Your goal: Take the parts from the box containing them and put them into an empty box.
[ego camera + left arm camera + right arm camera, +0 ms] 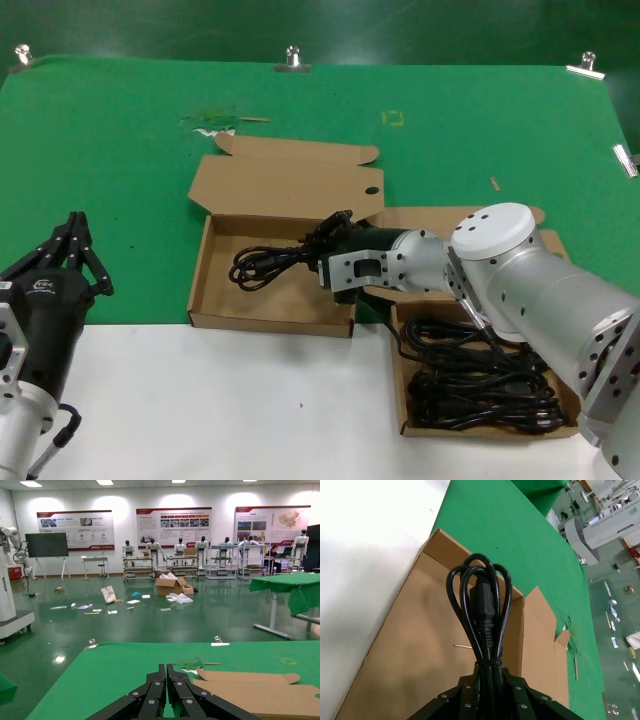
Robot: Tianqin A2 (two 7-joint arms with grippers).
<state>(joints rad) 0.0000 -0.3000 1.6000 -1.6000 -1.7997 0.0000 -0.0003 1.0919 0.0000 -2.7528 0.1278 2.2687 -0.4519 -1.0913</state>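
Cable bundle (pixel 268 264) is held over the floor of the empty box (pixel 215 300), its long axis lying across the box's width and its loops reaching toward the robot's left, away from the right claw (pixel 335 240) clamped on its near end. At far left, the left claw (pixel 75 240) is parked with fingers together over the counter (pixel 130 150), well apart. At right, the full box (pixel 400 400) sits under the right arm, which is stretched leftward and low

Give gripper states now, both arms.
Left gripper: shut, empty, parked at table's left edge.
Right gripper: shut on cable bundle over the wide box.
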